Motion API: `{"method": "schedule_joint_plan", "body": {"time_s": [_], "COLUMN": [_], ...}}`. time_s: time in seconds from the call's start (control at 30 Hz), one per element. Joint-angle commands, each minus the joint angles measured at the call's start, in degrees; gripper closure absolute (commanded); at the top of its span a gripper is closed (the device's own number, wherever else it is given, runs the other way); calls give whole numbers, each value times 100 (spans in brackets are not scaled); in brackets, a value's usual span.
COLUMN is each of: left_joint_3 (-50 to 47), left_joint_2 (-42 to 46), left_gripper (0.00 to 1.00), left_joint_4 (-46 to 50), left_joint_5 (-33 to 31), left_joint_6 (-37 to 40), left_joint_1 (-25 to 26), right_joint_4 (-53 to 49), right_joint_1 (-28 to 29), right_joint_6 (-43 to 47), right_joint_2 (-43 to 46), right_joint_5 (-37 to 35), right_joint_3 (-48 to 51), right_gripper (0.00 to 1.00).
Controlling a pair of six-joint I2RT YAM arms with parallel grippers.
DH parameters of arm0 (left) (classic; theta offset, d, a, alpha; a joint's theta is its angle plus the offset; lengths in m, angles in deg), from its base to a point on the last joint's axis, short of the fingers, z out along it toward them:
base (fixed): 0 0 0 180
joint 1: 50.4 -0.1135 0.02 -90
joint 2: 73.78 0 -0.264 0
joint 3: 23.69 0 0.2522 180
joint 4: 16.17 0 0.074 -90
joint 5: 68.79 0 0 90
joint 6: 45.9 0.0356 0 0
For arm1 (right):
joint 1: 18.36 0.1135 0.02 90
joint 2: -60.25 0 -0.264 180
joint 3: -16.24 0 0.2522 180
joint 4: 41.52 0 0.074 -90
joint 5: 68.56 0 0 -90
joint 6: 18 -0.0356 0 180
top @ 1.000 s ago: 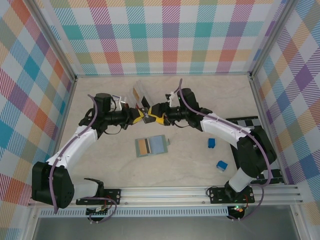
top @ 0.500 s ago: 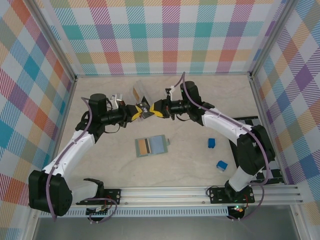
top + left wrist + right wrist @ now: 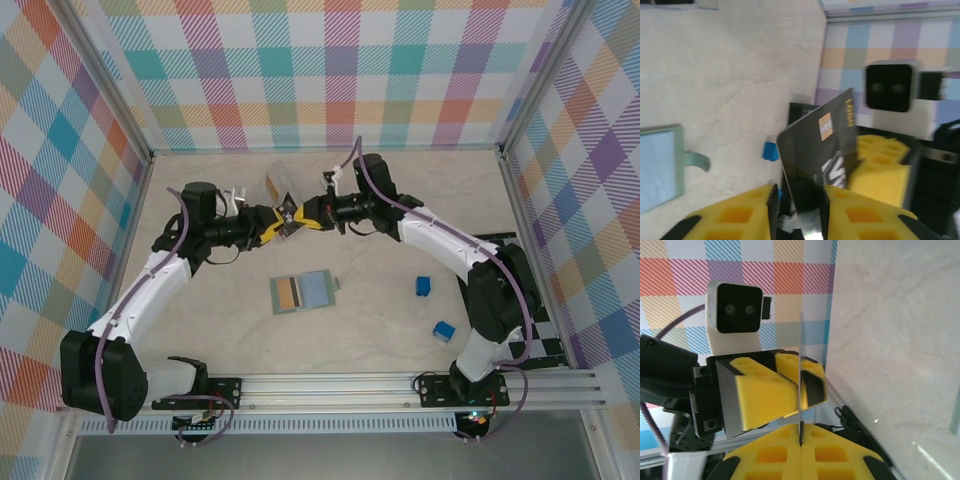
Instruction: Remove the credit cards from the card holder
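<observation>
Both arms have risen a little, and the grip has swapped over. The right hand (image 3: 801, 442) now pinches shut on the edge of the dark card (image 3: 820, 150), while the left hand (image 3: 799, 192) has loosened, its fingers parted either side of that card. The dark card hangs upright in the air over the back of the surface (image 3: 380, 320), between the two hands. Nearer the bases the wallet (image 3: 303, 292) lies open on the surface, an orange card (image 3: 287, 293) in its left pocket. Two blue blocks (image 3: 423, 286) lie to its right.

Holder (image 3: 318, 290) is lying open and flat, orange card (image 3: 287, 293) sitting in its left pocket; dark chip card (image 3: 822, 150) is hanging midair.
</observation>
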State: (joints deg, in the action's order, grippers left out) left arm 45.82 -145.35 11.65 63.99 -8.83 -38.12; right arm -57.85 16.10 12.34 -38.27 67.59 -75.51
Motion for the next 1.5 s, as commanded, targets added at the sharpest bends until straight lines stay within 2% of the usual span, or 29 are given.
{"method": "schedule_joint_plan", "body": {"time_s": [0.0,0.07,0.17,0.27,0.4,0.7,0.9,1.03,1.2,1.47], "left_joint_3": [520,709,862,821,673,263,202,234,199,201], "left_joint_2": [-164,-294,-490,-512,-411,-182,-207,-277,-352,-469], "left_gripper": [56,39,24,11,0,0,0,0,0,0], "left_joint_4": [1468,2065,2654,2924,3049,2845,2715,2751,2690,2685], "left_joint_5": [-777,-1373,-2092,-2768,-3434,-3757,-3639,-3634,-3489,-3364], "left_joint_6": [907,1301,1744,1996,2298,2890,2912,2938,2937,2937], "left_joint_1": [-160,-244,-376,-499,-615,-665,-664,-665,-665,-665], "right_joint_4": [-1768,-2720,-3703,-4142,-4371,-4393,-4308,-4348,-4419,-4579], "right_joint_1": [134,254,476,572,665,736,747,780,861,929], "right_joint_6": [1609,2289,2938,3262,3621,4265,4545,4623,4774,4896], "right_joint_2": [-117,-338,-718,-1160,-1760,-3153,-3683,-3828,-3946,-4015], "right_joint_5": [-995,-1877,-3015,-3655,-4358,-5213,-5318,-5353,-5827,-5952], "right_joint_3": [-792,-1363,-2110,-2702,-3504,-5242,-5831,-5876,-5911,-5922], "right_gripper": [100,100,100,100,100,100,100,100,99,98]}}
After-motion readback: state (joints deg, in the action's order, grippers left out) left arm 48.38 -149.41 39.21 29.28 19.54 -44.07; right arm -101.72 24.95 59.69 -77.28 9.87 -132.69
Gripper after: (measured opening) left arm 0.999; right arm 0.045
